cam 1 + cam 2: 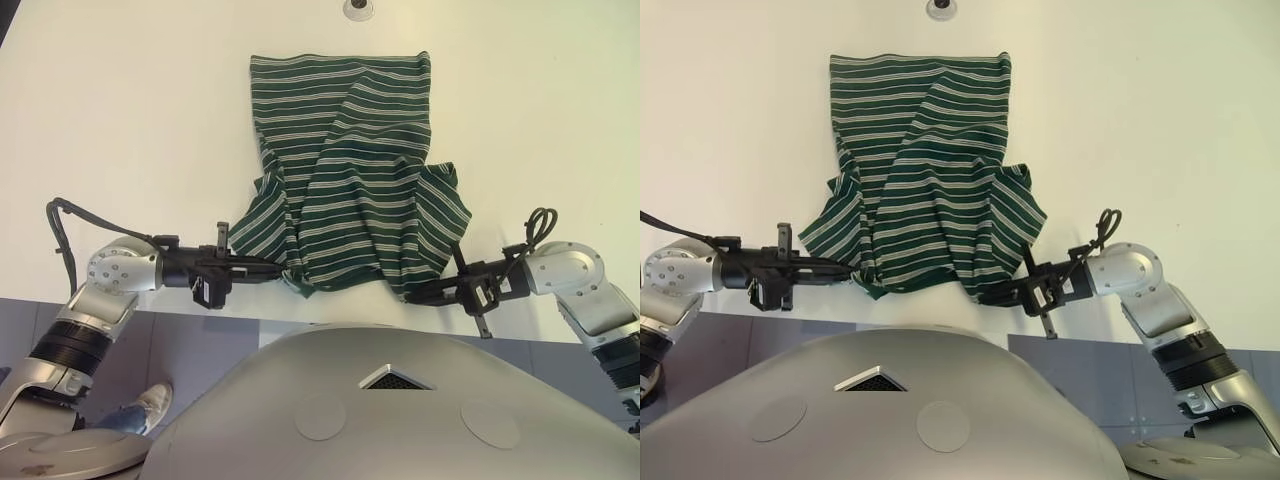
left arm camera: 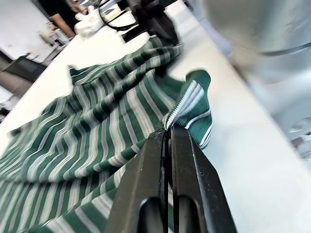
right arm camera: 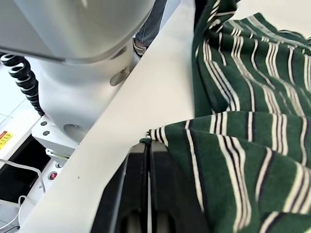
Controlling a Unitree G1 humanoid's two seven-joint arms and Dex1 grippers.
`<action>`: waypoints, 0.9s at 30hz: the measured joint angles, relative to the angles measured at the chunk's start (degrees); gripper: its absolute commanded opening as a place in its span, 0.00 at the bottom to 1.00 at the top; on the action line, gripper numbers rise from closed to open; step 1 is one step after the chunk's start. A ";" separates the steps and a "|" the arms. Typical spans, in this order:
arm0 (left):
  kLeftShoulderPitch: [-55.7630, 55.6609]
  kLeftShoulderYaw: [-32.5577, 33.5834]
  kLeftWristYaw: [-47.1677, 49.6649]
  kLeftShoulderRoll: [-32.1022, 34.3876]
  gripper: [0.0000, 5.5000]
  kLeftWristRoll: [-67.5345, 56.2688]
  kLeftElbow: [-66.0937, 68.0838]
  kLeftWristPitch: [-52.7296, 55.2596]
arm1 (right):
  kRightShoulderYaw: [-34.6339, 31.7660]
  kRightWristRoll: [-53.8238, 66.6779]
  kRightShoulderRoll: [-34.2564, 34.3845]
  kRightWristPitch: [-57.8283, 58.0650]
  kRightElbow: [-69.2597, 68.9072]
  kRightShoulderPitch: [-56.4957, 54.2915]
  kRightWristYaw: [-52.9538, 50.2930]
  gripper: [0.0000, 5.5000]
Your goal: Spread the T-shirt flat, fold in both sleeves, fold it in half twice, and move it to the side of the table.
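A dark green T-shirt [image 1: 345, 170] with white stripes lies rumpled on the white table [image 1: 120, 120], its far hem straight and its near part bunched at the table's front edge. My left gripper [image 1: 283, 273] is shut on the shirt's near left corner; in the left wrist view the fingers [image 2: 165, 145] pinch a striped fold of the shirt [image 2: 97, 131]. My right gripper [image 1: 410, 295] is shut on the near right corner, with the cloth's edge pinched at the tips of the closed fingers [image 3: 148, 150].
A small round fitting [image 1: 358, 9] sits in the table at the far edge, beyond the shirt. Bare tabletop lies to the shirt's left and right [image 1: 560, 110]. The table's front edge [image 1: 200, 318] runs just under both grippers.
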 measured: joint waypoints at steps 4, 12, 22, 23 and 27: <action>0.52 -0.61 -1.35 0.05 0.07 -0.17 -1.37 1.68 | -0.79 2.13 1.66 1.77 -0.32 -1.53 -1.15 0.20; 0.64 -0.41 -4.29 0.13 0.34 -0.81 -2.28 5.02 | -1.52 1.78 0.84 2.26 -0.39 -1.63 0.02 0.48; 3.35 8.93 -3.57 -0.25 0.44 -16.35 -8.28 2.55 | -6.72 4.49 -2.27 -3.40 -1.48 0.65 0.60 0.57; 3.82 10.78 -4.60 0.01 0.44 -20.38 -9.26 2.66 | -8.40 6.30 -2.66 -3.68 -2.43 0.65 0.76 0.57; 3.73 18.38 -8.21 -2.39 0.44 -36.05 -11.16 9.10 | -13.50 15.23 -2.97 -2.55 -3.83 0.64 2.09 0.57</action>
